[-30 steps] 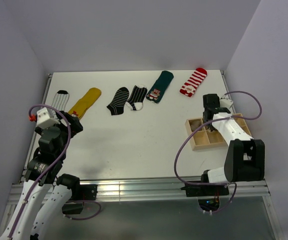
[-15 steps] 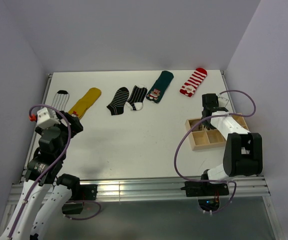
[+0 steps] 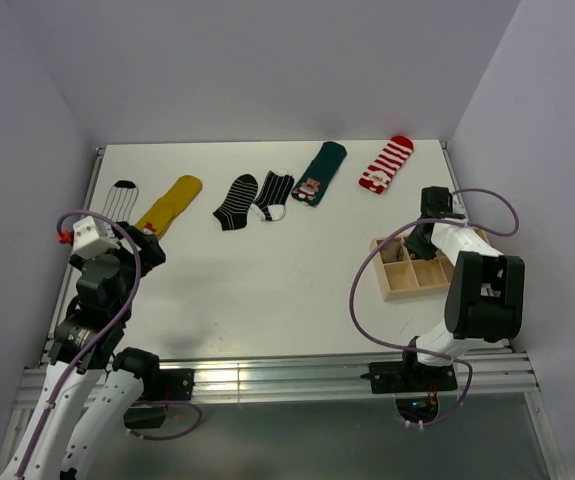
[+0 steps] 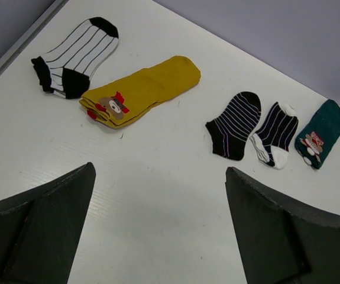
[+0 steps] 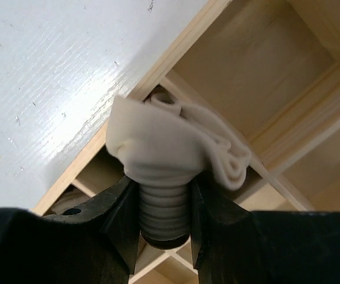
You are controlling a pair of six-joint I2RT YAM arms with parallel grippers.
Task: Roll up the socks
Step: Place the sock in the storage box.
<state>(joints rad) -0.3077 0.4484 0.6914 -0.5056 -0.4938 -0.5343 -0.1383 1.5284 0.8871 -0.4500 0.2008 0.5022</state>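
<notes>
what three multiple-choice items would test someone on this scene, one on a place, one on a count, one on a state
1. Where is the wooden tray?
A. at the far left corner
B. in the middle of the sock row
C. on the right side of the table

2. How many socks lie flat in the far row?
A. three
B. six
C. nine

3. What is the right claw doing?
A. it is shut on a rolled cream sock
B. it is open and empty
C. it is shut on a red striped sock

Answers:
1 C: the top view shows the tray by the right edge.
2 B: six lie side by side there.
3 A: the right wrist view shows the sock's cuff pinched in the claw.
</notes>
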